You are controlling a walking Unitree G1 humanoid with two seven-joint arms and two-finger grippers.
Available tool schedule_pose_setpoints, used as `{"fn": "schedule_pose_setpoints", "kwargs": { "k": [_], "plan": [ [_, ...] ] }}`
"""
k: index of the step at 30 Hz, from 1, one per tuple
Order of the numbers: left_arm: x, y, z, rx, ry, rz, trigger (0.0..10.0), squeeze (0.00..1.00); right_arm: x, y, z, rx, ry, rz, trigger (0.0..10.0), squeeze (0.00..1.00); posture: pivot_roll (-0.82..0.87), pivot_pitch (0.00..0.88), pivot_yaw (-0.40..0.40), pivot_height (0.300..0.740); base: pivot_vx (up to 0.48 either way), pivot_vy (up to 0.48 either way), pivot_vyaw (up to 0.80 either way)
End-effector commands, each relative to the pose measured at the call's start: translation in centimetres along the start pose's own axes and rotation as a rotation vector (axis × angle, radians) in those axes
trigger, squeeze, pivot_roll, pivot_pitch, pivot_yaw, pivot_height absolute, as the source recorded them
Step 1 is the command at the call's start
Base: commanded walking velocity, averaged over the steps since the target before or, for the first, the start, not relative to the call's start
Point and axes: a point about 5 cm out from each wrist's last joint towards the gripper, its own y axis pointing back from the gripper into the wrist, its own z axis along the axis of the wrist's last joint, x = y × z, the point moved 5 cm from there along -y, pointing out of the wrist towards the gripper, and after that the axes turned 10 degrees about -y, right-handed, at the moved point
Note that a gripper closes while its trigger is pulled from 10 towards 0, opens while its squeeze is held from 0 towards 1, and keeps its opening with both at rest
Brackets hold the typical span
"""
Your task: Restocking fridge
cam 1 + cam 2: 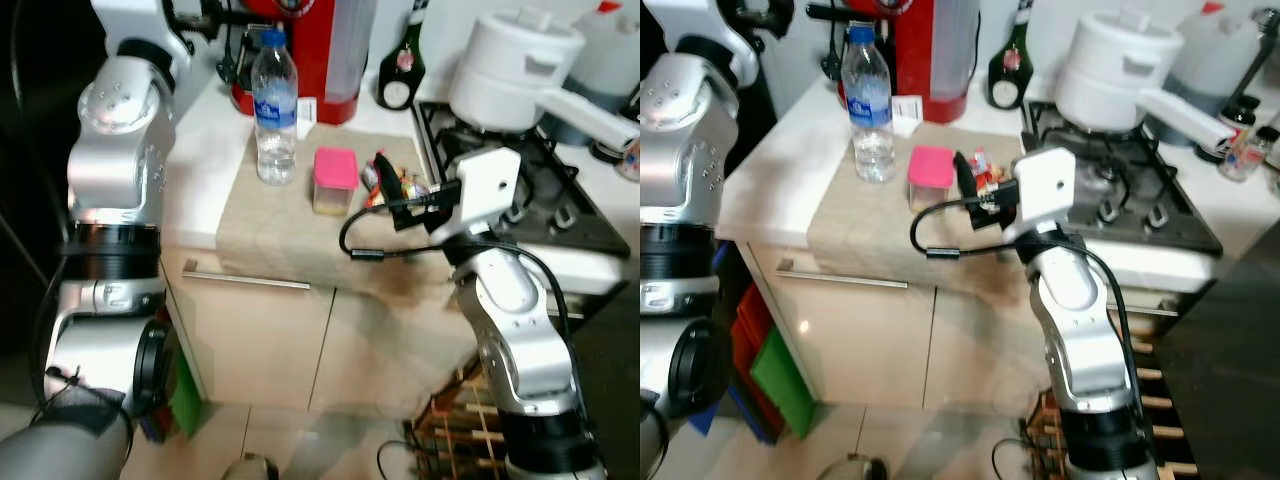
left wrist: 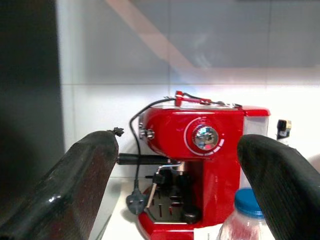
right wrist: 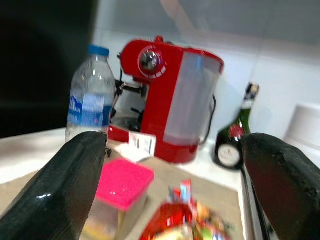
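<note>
A kitchen counter (image 1: 200, 190) carries a beige mat (image 1: 300, 225). A water bottle (image 1: 274, 105) stands upright on the mat's far left, cap up, some water inside. Right of it sits a pink-lidded container (image 1: 334, 180), contents unclear. The right gripper (image 1: 385, 178), fingers spread, hovers over a snack packet (image 1: 982, 170). The left gripper (image 2: 180, 195) is spread before a red coffee machine (image 2: 200, 165).

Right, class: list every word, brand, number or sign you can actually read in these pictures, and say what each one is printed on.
None can be read.
Water bottle: blue label, print too blurred.
Dark bottle: round label, too small.
White tag by the red coffee machine: dark marks, illegible.
Snack packet: colourful print, blurred.
</note>
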Motion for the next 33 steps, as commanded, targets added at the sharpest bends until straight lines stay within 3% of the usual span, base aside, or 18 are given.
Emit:
{"fn": "schedule_pose_setpoints", "kwargs": {
  "k": [1,5,12,15,21,26,31,33],
  "plan": [
    [-0.4,-0.7,0.8,-0.029,-0.003,-0.024,10.0,0.00,-0.4,0.5,0.2,0.002,0.010,-0.030,10.0,0.28,-0.07,0.000,0.031,0.740,0.000,0.000,0.00],
    [-0.6,-1.6,2.2,-0.088,-0.035,-0.038,10.0,0.00,-1.0,1.7,0.0,0.013,0.014,-0.079,10.0,0.28,-0.11,0.000,0.048,0.740,0.000,0.000,0.00],
    [-0.7,-2.7,3.0,-0.098,-0.023,-0.040,10.0,0.00,-1.7,3.7,0.0,0.042,0.035,-0.110,10.0,0.29,-0.16,0.000,0.048,0.740,0.000,0.000,0.00],
    [-1.3,-3.0,0.0,0.007,0.010,-0.038,10.0,0.00,-1.8,4.3,0.1,0.066,0.054,-0.122,10.0,0.29,-0.20,0.000,0.052,0.740,0.000,0.000,0.00],
    [-1.5,-2.7,-1.6,0.059,-0.014,-0.027,10.0,0.00,-2.2,5.4,0.3,0.090,0.066,-0.135,10.0,0.29,-0.23,0.000,0.053,0.740,0.000,0.000,0.00],
    [-1.2,-2.4,-3.0,0.095,0.043,-0.005,10.0,0.00,-2.0,6.4,0.3,0.116,0.078,-0.147,10.0,0.29,-0.27,0.000,0.069,0.740,0.000,0.000,0.00],
    [-0.6,-2.1,-2.3,0.002,0.022,-0.017,10.0,0.00,-2.6,6.5,0.6,0.110,0.093,-0.190,10.0,0.29,-0.25,0.000,0.076,0.740,0.000,0.000,0.00],
    [-0.4,-1.5,-1.7,-0.073,0.070,-0.051,10.0,0.00,-3.2,6.7,0.6,0.106,0.104,-0.219,10.0,0.29,-0.20,0.000,0.068,0.740,0.000,0.000,0.00]
  ]
}}
